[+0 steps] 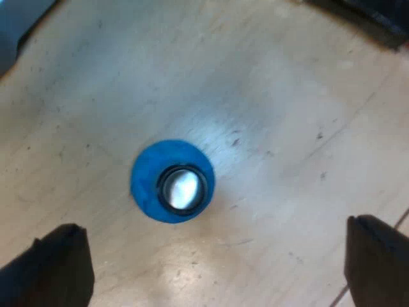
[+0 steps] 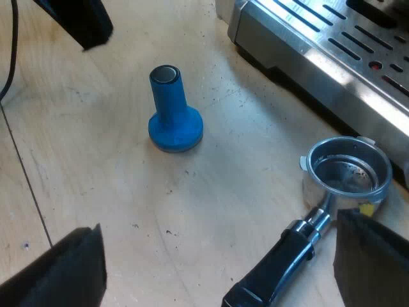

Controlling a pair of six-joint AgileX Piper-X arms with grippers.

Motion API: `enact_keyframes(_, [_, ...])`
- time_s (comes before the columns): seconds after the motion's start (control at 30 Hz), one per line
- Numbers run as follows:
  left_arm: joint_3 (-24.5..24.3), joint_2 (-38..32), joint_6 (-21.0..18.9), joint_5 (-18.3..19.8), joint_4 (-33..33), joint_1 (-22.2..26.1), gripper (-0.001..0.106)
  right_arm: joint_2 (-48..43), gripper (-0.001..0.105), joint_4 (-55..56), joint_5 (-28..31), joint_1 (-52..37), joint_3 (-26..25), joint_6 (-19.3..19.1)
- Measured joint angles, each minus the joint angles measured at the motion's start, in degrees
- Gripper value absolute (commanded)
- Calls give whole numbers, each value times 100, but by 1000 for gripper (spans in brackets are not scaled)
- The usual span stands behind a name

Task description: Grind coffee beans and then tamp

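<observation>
While my left gripper (image 1: 216, 259) hangs wide open and empty, the blue tamper (image 1: 172, 182) stands upright on the table (image 1: 287, 128) beneath, clear of both fingers (image 1: 57, 268); my right gripper (image 2: 220, 256), likewise open, holds nothing.

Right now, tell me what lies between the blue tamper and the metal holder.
Only bare wooden table, seen in the right wrist view; the blue tamper and the metal holder lie apart.

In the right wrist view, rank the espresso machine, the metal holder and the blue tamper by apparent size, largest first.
1. espresso machine, seen in part.
2. metal holder, handle included.
3. blue tamper; it stands farther from the camera, so this last gap is unsure.
</observation>
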Motion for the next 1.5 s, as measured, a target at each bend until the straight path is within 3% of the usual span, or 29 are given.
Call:
enact_keyframes(0.83, [0, 2072, -82, -108, -575, 0, 79, 0, 74, 0, 5, 0, 0, 14])
enact_keyframes(1.07, [0, 2378, -82, -108, -575, 0, 77, 0, 74, 0, 5, 0, 0, 14])
enact_keyframes(1.27, [0, 2376, -82, -108, -575, 0, 43, 0, 74, 0, 5, 0, 0, 14])
enact_keyframes(1.33, [0, 2376, -82, -108, -575, 0, 23, 0, 74, 0, 5, 0, 0, 14])
enact_keyframes(1.37, [0, 2376, -82, -108, -575, 0, 19, 0, 74, 0, 5, 0, 0, 14])
enact_keyframes(1.43, [-24, 2359, -82, -137, -561, 0, 0, 0, 74, 0, 5, 0, 0, 14])
enact_keyframes(1.5, [-23, 2359, -82, -136, -544, 0, 0, 0, 74, 0, 5, 0, 0, 14])
